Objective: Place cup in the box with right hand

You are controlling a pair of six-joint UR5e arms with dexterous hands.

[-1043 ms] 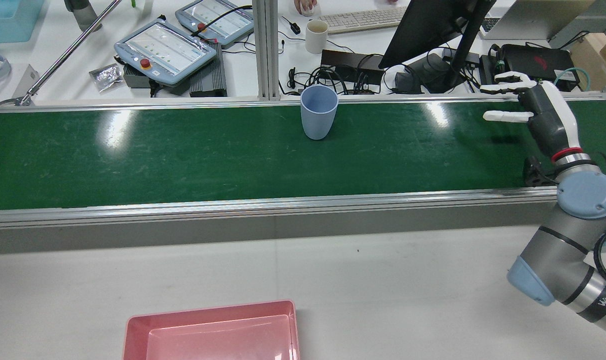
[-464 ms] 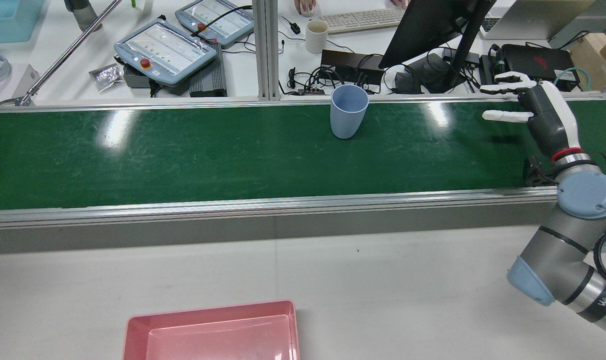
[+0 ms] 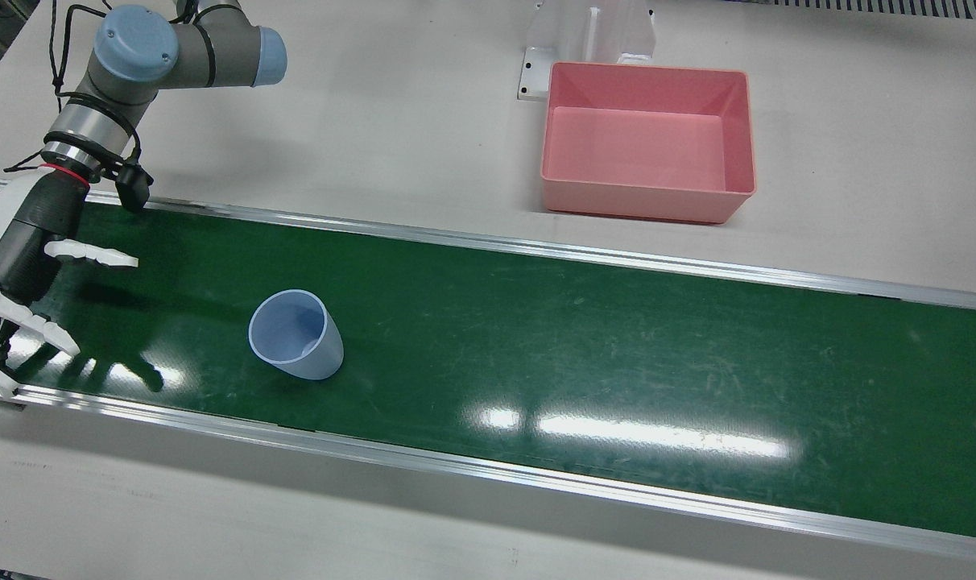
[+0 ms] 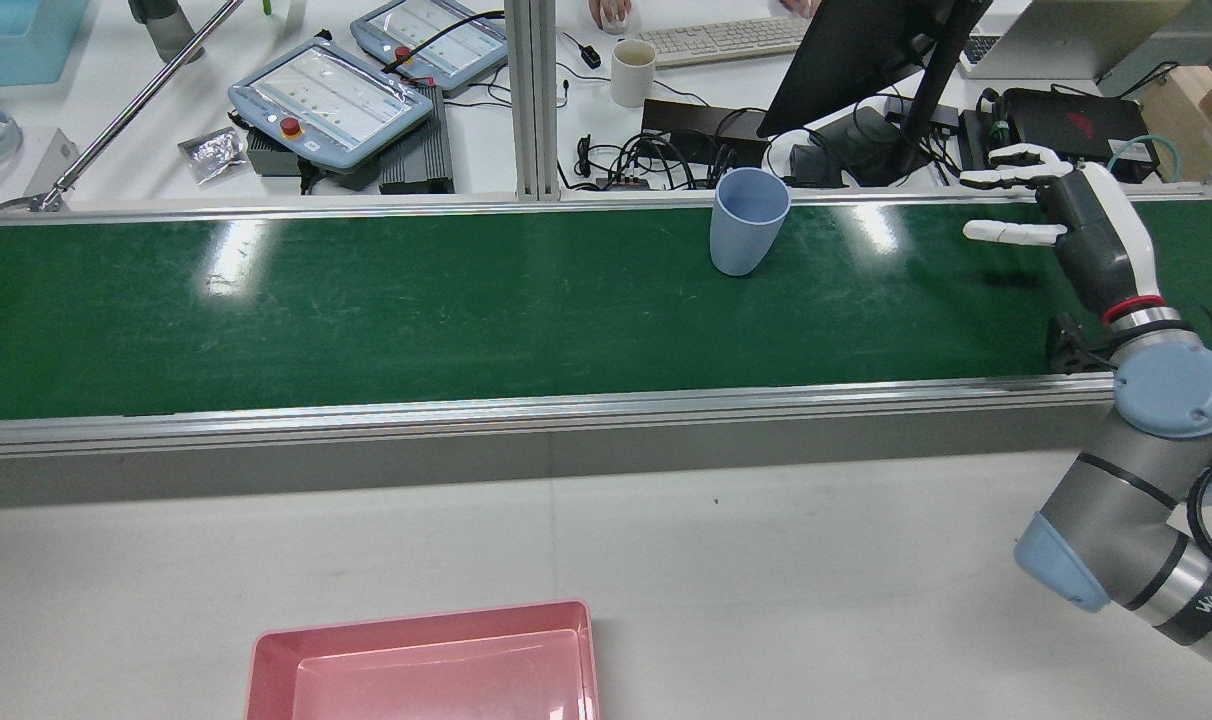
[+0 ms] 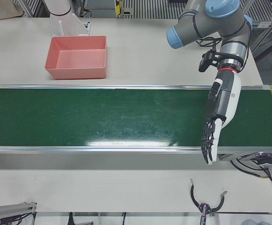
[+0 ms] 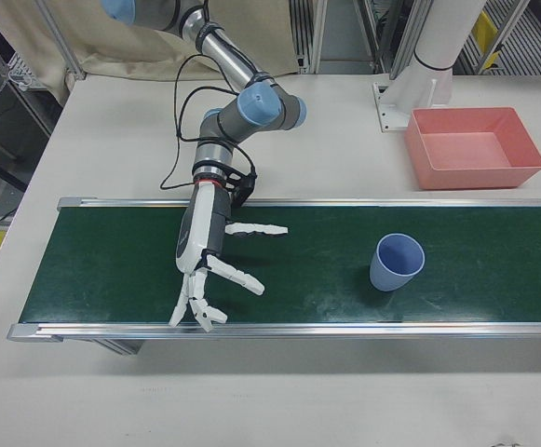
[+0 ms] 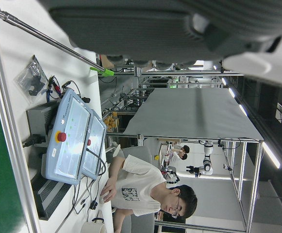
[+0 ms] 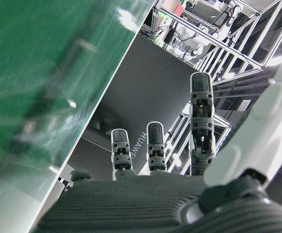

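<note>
A light blue cup (image 4: 748, 235) stands upright on the green conveyor belt (image 4: 366, 310), near its far edge. It also shows in the front view (image 3: 296, 337) and the right-front view (image 6: 396, 263). My right hand (image 4: 1076, 215) is open and empty over the belt, well to the right of the cup in the rear view, its fingers spread and pointing at it. It also shows in the front view (image 3: 25, 266) and the right-front view (image 6: 205, 251). The pink box (image 3: 647, 211) sits empty on the white table beside the belt. My left hand (image 5: 217, 117) is open and empty over the belt's other end.
The belt has raised metal rails (image 4: 566, 410) along both edges. Behind the far rail stand teach pendants (image 4: 331, 100), cables, a monitor and a white mug (image 4: 632, 72). A white pedestal (image 3: 589, 32) stands just behind the box.
The cup has travelled along the belt to the right in the rear view, closer to my right hand. The right hand has stayed where it was.
</note>
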